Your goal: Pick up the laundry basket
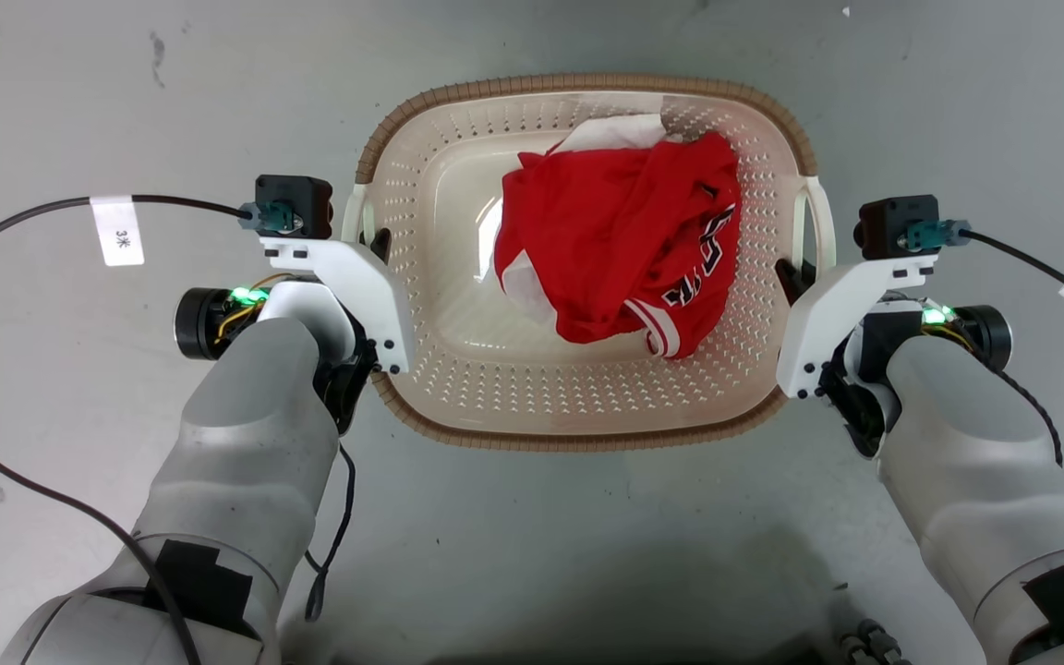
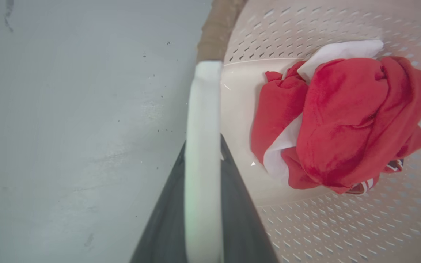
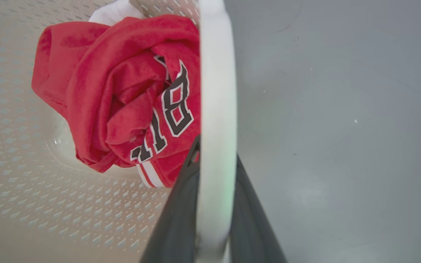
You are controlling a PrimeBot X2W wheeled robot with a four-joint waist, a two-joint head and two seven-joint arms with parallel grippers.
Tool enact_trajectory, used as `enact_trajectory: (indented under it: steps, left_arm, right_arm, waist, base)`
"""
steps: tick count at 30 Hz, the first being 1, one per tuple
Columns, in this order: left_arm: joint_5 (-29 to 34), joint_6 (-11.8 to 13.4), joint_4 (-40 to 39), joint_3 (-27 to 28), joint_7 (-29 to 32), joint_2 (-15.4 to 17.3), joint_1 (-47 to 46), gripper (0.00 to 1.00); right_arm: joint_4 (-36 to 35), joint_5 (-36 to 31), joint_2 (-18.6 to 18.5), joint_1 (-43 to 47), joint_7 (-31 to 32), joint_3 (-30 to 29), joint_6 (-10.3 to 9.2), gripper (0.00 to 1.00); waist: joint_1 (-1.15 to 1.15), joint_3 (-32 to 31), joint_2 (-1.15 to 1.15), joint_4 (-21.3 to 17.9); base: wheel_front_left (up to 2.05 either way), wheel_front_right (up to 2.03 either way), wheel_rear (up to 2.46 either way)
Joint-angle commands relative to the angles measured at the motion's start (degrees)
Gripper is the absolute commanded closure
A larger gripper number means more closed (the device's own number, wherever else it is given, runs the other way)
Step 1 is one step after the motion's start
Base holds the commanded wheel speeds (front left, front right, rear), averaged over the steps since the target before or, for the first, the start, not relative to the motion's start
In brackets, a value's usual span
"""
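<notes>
The laundry basket [image 1: 587,85] is cream with perforated walls and a brown woven-look rim, and it sits in the middle of the head view. A crumpled red jersey [image 1: 624,240] lies inside it. My left gripper [image 1: 375,245] is at the basket's left side, shut on the white left handle [image 2: 203,109], which runs between its two dark fingers. My right gripper [image 1: 789,274] is at the right side, shut on the white right handle [image 3: 216,73] in the same way. Whether the basket rests on the floor or hangs just above it cannot be told.
Grey floor [image 1: 79,111] surrounds the basket on all sides. Black cables [image 1: 24,217] trail from both wrist cameras, the left one looping over the floor beside my left forearm. A dark shadow and a small dark part [image 1: 869,642] sit at the bottom edge.
</notes>
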Motion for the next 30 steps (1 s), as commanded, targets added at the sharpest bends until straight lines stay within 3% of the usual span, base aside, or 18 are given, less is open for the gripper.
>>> enact_trajectory:
  steps: [1,14,30]
  left_arm:
    - [-0.50,0.11,-0.26,-0.42,0.16,-0.10,-0.14,1.00]
    - [-6.65,0.08,-0.40,-4.31,6.37,-0.17,4.53,1.00]
    - [-16.53,0.06,-3.44,-8.64,20.65,1.60,10.33,1.00]
  right_arm:
    - [0.07,0.46,0.04,0.61,0.49,0.62,0.00,1.00]
    - [-2.28,7.26,-0.10,4.35,8.24,6.59,0.08,1.00]
    - [-4.77,17.11,-2.00,5.96,23.03,11.42,0.09,1.00]
  waist:
    - [0.00,-1.03,0.00,0.10]
    - [0.00,-13.49,0.00,-0.37]
    - [0.00,-30.34,0.00,0.05]
  base:
    - [0.00,0.00,0.00]
    - [0.00,0.00,0.00]
    - [0.00,0.00,0.00]
